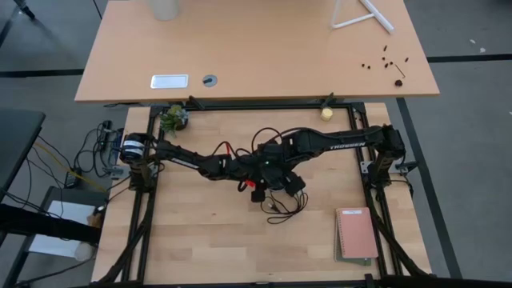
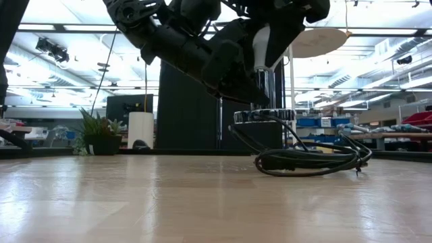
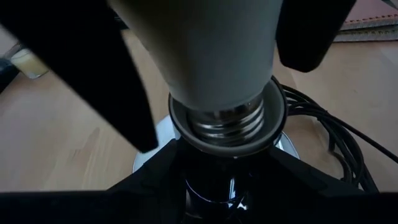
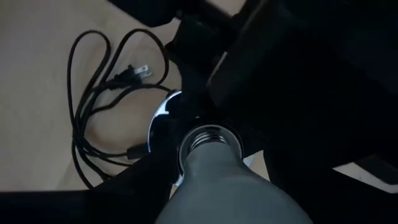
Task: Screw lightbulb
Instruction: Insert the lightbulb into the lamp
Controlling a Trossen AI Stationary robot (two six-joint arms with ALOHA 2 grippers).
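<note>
**Operator:** White glass first: where is the lightbulb (image 3: pixel 211 56)?

**Technician:** It stands upright at the middle of the wooden table (image 1: pixel 200 232), screw base down. In the left wrist view the silvery threads sit inside the collar of the socket (image 3: pixel 227 134), with several turns visible above the rim. The low view shows the same stack: bulb above, round silver socket base below.

**Operator:** State of the right gripper (image 4: pixel 233 205)?

**Technician:** It reaches in from the right side of the table and is pinched on the bulb's wide body; dark fingers (image 3: pixel 74 68) flank the glass on both sides.

**Operator:** And the left gripper (image 3: pixel 227 186)?

**Technician:** It comes in from the left and is closed on the socket below the collar, its fingers converging on the socket's neck. How firmly it presses cannot be told, because the contact area is dark.

**Operator:** Other items?

**Technician:** The black cord (image 4: pixel 102 118) lies coiled on the table just beside the socket, its plug resting flat. A reddish notebook (image 1: pixel 357 233) lies well apart, near the right front corner.
</note>
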